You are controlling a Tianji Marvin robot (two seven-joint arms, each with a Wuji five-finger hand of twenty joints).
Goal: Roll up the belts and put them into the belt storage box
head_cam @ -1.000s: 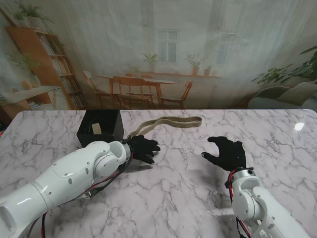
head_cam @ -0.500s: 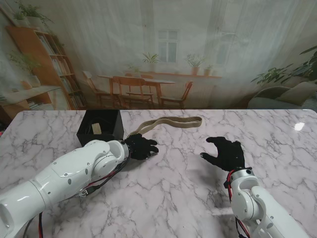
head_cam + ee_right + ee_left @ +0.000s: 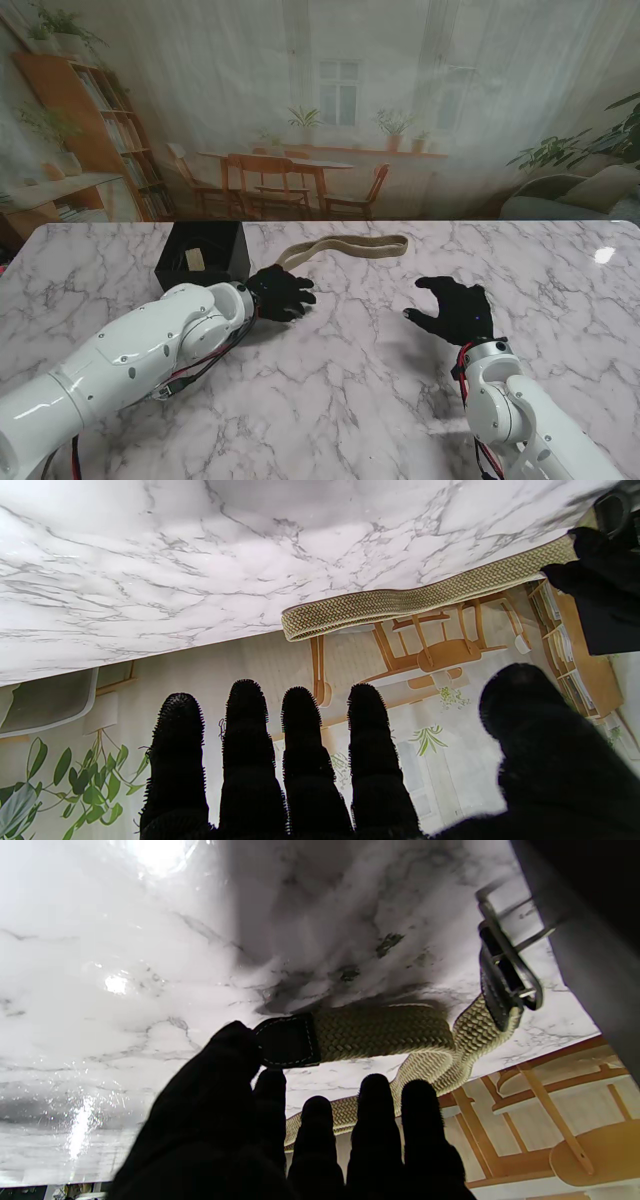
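Two black-gloved hands are seen over the marble bench [image 3: 360, 400]. Nearest, the right hand [image 3: 455, 310] is unclenched, well apart from the belt [image 3: 345, 246]. The left hand [image 3: 280, 293] is spread, ungrasping, at the belt's near end beside the box [image 3: 205, 258]; a loose pinch could let the roll, once begun, spring undone.

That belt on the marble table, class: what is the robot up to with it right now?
The robot's left hand is at the near end of a woven tan belt, its thumb by the dark leather tip; a firm grip is not visible. The belt stands on its edge, unrolled, beside the black storage box. The right hand hovers open, apart from the belt. No rolling has begun.
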